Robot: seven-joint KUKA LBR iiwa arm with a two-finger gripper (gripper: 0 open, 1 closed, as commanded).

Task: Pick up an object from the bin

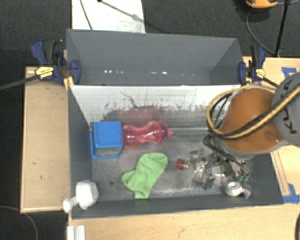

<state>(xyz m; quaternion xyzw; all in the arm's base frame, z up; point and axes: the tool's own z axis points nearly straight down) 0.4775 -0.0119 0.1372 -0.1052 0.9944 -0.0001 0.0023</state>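
Your gripper (206,173) sits low over the right floor of the bin (150,59), just beside a small red piece (180,164) and near a silvery ring (233,188); you cannot tell whether it is apart or together, and with nothing visibly held, the pick looks not yet made.

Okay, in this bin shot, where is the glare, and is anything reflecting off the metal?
Camera view: a row of small bright glints runs along the back wall of the bin. The slanted wall below it shines pale and carries a faint pink reflection of the pink bottle. The pincer looks shaded beneath the orange cover.
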